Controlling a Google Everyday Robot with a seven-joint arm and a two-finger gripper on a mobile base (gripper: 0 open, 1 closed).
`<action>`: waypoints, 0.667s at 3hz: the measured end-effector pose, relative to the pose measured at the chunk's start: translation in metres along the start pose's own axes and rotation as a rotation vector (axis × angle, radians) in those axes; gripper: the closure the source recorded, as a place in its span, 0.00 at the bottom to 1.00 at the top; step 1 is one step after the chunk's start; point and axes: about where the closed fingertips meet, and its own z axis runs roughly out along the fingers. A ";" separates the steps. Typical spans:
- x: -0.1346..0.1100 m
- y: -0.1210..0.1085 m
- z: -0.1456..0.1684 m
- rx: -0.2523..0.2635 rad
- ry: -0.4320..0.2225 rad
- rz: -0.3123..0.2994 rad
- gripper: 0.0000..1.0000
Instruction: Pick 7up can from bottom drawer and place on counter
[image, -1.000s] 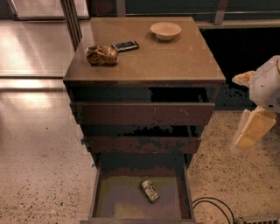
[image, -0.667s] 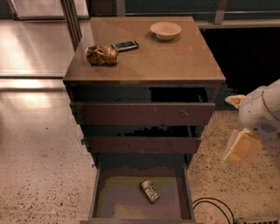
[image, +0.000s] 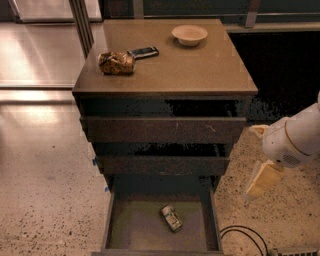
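The 7up can (image: 171, 218) lies on its side on the greenish-grey floor of the open bottom drawer (image: 132, 227), right of the drawer's middle. The counter (image: 175, 70) is the tan top of the cabinet above it. My gripper (image: 262, 181) hangs from the white arm (image: 295, 140) to the right of the cabinet. It is about level with the second drawer front, outside the drawer, and up and to the right of the can. It holds nothing that I can see.
An orange-brown snack bag (image: 116, 63), a black handset (image: 144, 52) and a pale bowl (image: 189, 34) sit on the counter. Two upper drawers (image: 162, 131) stick out slightly. A black cable (image: 245, 235) loops on the speckled floor at the lower right.
The arm and gripper have moved down and to the left, closer to the cabinet's right side. The can and the things on the counter have not moved.
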 end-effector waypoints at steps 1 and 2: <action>0.009 0.002 0.026 0.004 -0.025 -0.008 0.00; 0.017 -0.001 0.066 0.018 -0.049 -0.035 0.00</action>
